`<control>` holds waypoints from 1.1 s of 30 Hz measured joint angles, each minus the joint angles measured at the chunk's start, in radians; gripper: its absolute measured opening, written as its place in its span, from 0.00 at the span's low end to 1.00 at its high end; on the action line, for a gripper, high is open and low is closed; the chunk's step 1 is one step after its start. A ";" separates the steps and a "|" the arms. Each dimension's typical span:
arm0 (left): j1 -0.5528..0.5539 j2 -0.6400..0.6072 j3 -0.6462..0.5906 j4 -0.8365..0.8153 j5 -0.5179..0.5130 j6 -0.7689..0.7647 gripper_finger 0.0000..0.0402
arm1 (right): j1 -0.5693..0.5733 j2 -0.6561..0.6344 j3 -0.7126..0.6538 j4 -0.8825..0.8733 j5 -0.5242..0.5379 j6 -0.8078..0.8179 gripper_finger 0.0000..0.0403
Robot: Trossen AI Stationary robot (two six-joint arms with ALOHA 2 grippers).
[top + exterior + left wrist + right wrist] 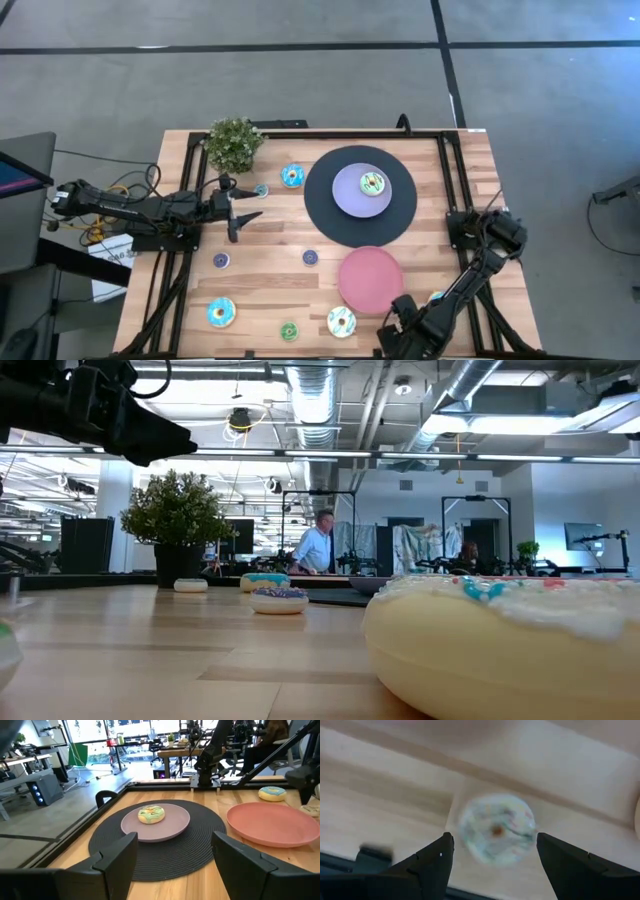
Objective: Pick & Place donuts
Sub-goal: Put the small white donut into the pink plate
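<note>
Our right gripper has its fingers spread wide, empty, and between them lies a white-iced donut on the bare wood, straight ahead of the tips and centred in the gap. In the high view that gripper sits at the lower right of the frame, just below the pink plate. A ring has no long axis, so we judge any closing line will do. Our left gripper waits at centre left, fingers also apart and empty, well away from this donut. One green-iced donut already rests on the lavender plate.
</note>
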 joint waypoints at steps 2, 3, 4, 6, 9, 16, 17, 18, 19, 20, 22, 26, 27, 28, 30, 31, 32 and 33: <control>0.000 0.001 0.000 -0.002 -0.003 0.000 0.61 | -0.004 -0.002 0.002 -0.001 0.003 0.001 0.68; 0.000 0.001 0.000 -0.002 -0.003 0.000 0.61 | -0.004 -0.002 0.002 -0.011 0.003 0.004 0.68; 0.000 0.001 0.000 -0.002 -0.003 0.000 0.61 | -0.002 -0.002 0.001 -0.017 0.004 0.006 0.68; 0.000 0.001 0.000 -0.002 -0.003 0.001 0.61 | -0.003 -0.002 0.001 -0.013 0.004 0.006 0.68; 0.000 0.001 0.000 -0.002 -0.003 0.001 0.61 | -0.004 -0.002 0.001 -0.013 0.011 -0.002 0.68; 0.000 0.001 0.000 -0.002 -0.003 0.001 0.61 | -0.005 0.013 0.001 -0.002 0.032 -0.004 0.68; 0.000 0.001 0.000 -0.002 -0.003 0.001 0.61 | -0.005 0.014 0.000 -0.004 0.034 -0.004 0.68; 0.000 0.001 0.000 -0.002 -0.003 0.001 0.61 | -0.005 0.016 0.000 -0.001 0.034 -0.004 0.68; 0.000 0.001 0.000 -0.002 -0.003 0.001 0.61 | -0.008 0.020 0.003 0.009 0.033 -0.004 0.68; 0.000 0.001 0.000 -0.002 -0.003 0.001 0.61 | -0.011 0.024 0.002 0.011 0.031 -0.004 0.68; 0.000 0.001 0.000 -0.002 -0.003 0.001 0.61 | -0.009 0.026 0.000 -0.004 0.033 -0.004 0.68; 0.000 0.001 0.000 -0.003 -0.003 0.001 0.61 | -0.009 0.027 0.001 -0.001 0.033 -0.004 0.68; 0.000 0.001 0.000 -0.003 -0.004 0.001 0.61 | -0.009 0.027 0.001 0.000 0.033 -0.004 0.68; 0.000 0.001 0.000 -0.003 -0.004 0.001 0.61 | -0.009 0.027 0.001 0.001 0.033 -0.004 0.68; 0.000 0.001 0.000 -0.003 -0.004 0.001 0.61 | -0.009 0.027 0.001 0.000 0.033 -0.004 0.68; 0.000 0.001 0.000 -0.003 -0.004 0.001 0.61 | -0.009 0.027 0.001 0.001 0.032 -0.004 0.68; 0.000 0.001 0.000 -0.003 -0.004 0.001 0.61 | -0.009 0.027 0.001 0.001 0.032 -0.004 0.68; 0.000 0.001 0.000 -0.003 -0.004 0.001 0.61 | -0.009 0.027 0.001 0.001 0.032 -0.004 0.68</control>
